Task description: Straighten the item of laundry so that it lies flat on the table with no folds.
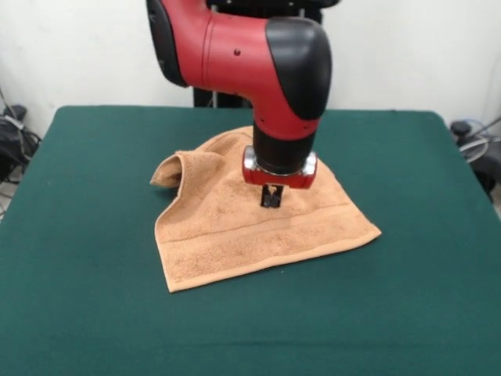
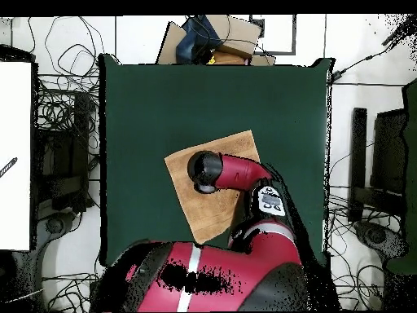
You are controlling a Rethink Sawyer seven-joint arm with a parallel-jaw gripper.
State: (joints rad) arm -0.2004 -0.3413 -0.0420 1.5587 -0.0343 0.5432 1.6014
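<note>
**Green felt, towel mid-table, one corner curled**

Lay near the middle of the table (image 1: 94,313): the towel (image 1: 235,239), mostly flat, far-left corner humped into a standing fold in the front view. Hung over its centre: the gripper (image 1: 271,197), tips drawn together just above or on the cloth; contact unclear. Could have bunched the terry if dragged while pressed down. Plenty of bare felt on every side.
</note>
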